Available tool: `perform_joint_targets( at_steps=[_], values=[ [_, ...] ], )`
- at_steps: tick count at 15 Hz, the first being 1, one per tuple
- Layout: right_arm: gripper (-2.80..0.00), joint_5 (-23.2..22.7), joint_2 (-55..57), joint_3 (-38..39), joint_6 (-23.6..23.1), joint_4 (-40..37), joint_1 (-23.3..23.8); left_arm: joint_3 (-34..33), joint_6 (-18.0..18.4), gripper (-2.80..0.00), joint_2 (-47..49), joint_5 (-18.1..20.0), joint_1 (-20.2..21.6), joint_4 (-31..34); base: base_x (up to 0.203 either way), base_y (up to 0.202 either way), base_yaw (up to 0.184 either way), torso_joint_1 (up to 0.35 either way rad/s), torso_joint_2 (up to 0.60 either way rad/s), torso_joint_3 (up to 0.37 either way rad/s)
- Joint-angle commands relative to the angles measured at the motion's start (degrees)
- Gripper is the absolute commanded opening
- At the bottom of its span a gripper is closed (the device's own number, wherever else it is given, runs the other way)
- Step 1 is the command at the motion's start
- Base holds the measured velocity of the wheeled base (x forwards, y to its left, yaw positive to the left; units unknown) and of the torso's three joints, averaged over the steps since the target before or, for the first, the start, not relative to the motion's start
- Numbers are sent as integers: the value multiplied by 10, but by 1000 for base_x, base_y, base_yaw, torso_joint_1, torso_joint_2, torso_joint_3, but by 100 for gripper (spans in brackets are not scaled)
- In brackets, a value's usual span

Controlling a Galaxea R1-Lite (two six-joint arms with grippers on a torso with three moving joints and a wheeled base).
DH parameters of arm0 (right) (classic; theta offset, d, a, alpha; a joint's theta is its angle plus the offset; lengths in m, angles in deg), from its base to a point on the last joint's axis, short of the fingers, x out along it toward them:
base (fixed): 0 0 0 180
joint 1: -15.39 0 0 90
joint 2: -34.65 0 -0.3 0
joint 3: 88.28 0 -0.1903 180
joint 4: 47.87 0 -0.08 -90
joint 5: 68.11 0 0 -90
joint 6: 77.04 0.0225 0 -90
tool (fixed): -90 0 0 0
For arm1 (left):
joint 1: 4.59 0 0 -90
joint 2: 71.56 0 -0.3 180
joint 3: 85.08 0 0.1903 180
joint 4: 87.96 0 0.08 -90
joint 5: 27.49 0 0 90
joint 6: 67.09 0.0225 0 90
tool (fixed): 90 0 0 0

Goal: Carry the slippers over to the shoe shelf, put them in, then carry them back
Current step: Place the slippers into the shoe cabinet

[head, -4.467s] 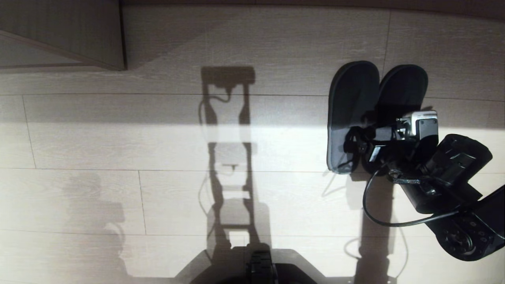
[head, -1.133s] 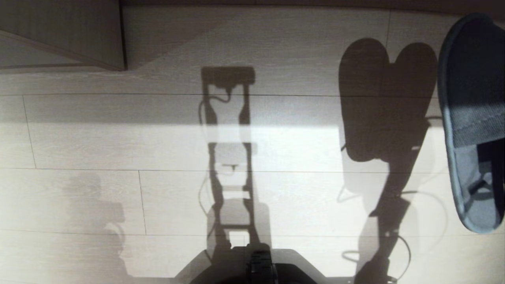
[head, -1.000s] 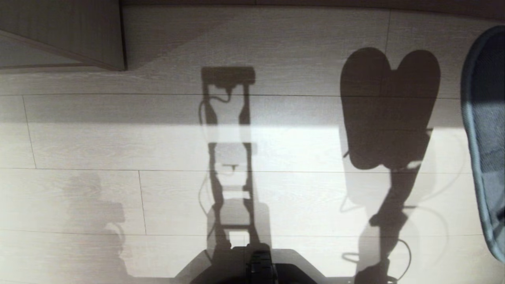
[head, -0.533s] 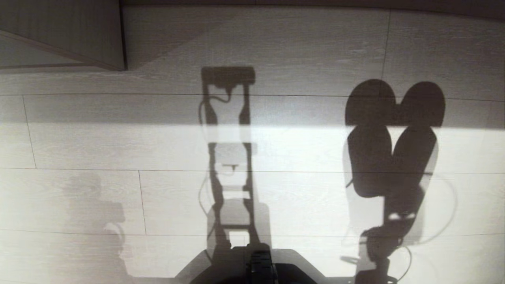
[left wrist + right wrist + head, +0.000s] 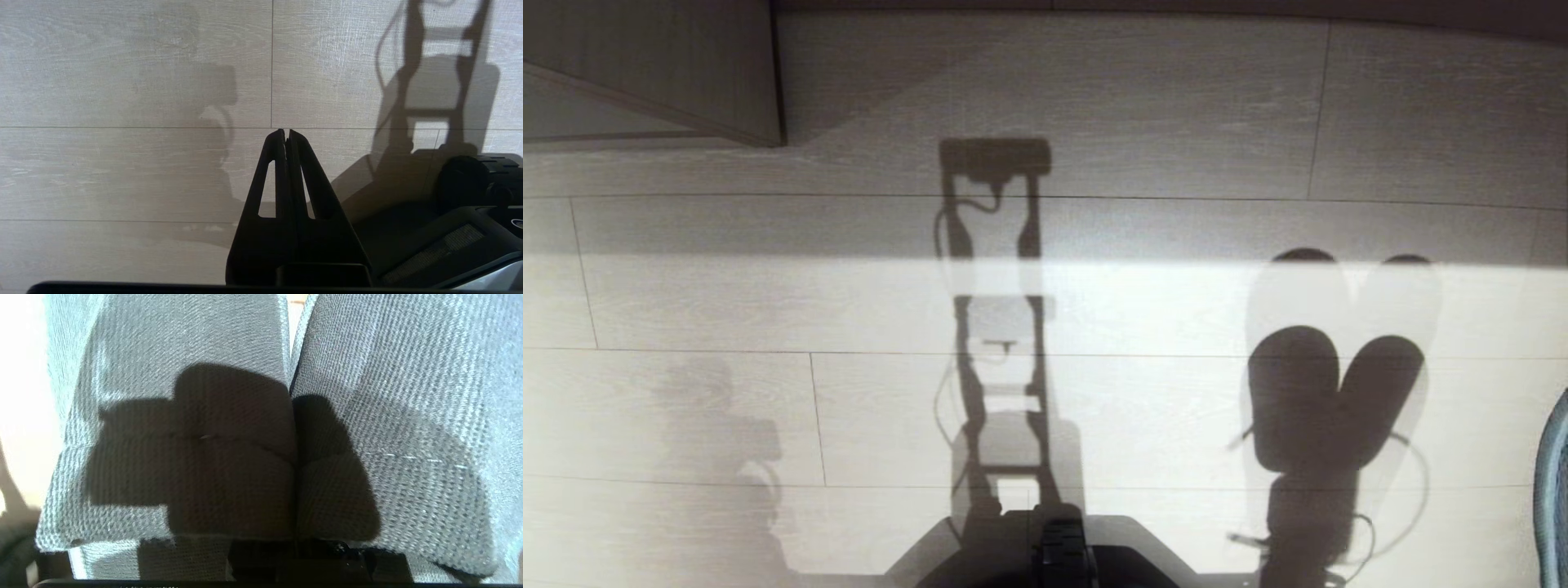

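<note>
The slippers (image 5: 261,416) fill the right wrist view, two grey-blue woven toe bands side by side with a narrow slit of light between them near the far end, and a dark blocky shadow lies across both bands. The right gripper is hidden beneath the fabric at the near edge of that view, its fingers pressed together and pinching the slippers at the open ends of the bands. In the head view only a thin curved grey-blue rim of one slipper (image 5: 1553,490) shows, at the right edge of the picture low down, off the floor. On the pale wood-plank floor (image 5: 1143,98) below it lies a heart-shaped double shadow (image 5: 1331,400) of the pair, with a fainter, paler outline around and above it and thin curved cable shadows beside it. A bright band of light crosses the floor from side to side, and a tall ladder-like shadow of the robot runs up the middle from the dark base (image 5: 1054,555) at the bottom edge. A corner of beige wood-grain board (image 5: 686,73) sits in the far left corner of the floor. The left gripper (image 5: 287,136) hangs over bare floor planks beside the base, its two black fingers (image 5: 302,175) pressed flat against each other and holding nothing.
</note>
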Motion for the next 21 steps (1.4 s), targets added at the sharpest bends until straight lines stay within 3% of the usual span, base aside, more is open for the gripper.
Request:
perform_joint_targets(
  at_steps=[1, 3, 6, 8, 15, 21],
  values=[
    [-280, -3, -25, 28, -1, 2, 8, 0, 0, -280, 0, 0, 0, 0, 0, 0, 0, 0, 0, 0],
    [-280, -20, -48, 43, -1, -18, 8, 0, -1, -280, 0, 0, 0, 0, 0, 0, 0, 0, 0, 0],
    [-280, -72, -89, 51, 5, -114, 8, 0, 0, -280, 0, 0, 1, 0, 0, 0, 0, 0, 0, 0],
    [-280, -82, -121, 50, 8, -172, 8, 0, 0, -280, 0, 0, 0, 0, 0, 0, 0, 0, 0, 0],
    [-280, -85, -122, 52, 10, -162, 8, 0, -2, -280, 0, 0, 1, 0, 0, 0, 0, 1, 0, 10],
    [-280, -84, -122, 52, 12, -163, 8, 0, -3, -280, 0, 0, 1, 0, 0, 0, 0, -1, 4, 183]
  ],
)
